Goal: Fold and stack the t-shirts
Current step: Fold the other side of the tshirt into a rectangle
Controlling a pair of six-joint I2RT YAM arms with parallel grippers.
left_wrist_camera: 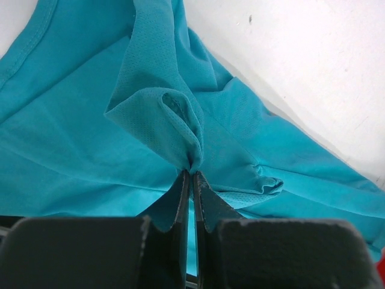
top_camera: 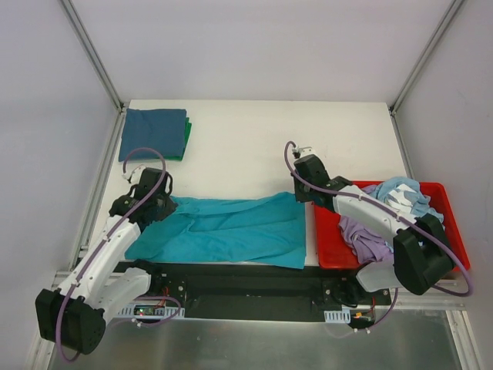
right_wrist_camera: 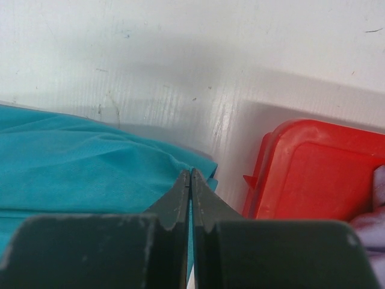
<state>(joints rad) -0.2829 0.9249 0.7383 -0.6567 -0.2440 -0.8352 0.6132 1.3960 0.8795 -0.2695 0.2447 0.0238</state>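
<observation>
A teal t-shirt (top_camera: 223,230) lies spread across the near middle of the white table (top_camera: 246,146). My left gripper (top_camera: 158,202) is shut on its bunched left edge; the pinched fold shows in the left wrist view (left_wrist_camera: 180,129) above the gripper (left_wrist_camera: 191,173). My right gripper (top_camera: 302,193) is shut on the shirt's far right corner, seen in the right wrist view (right_wrist_camera: 120,174) at the gripper (right_wrist_camera: 190,171). Two folded shirts, dark blue (top_camera: 152,132) on green (top_camera: 186,140), sit stacked at the far left.
A red bin (top_camera: 327,235) at the right holds crumpled purple (top_camera: 362,235) and light blue (top_camera: 400,193) shirts; its rim shows in the right wrist view (right_wrist_camera: 313,168). Grey walls enclose the table. A black base rail (top_camera: 246,289) runs along the near edge.
</observation>
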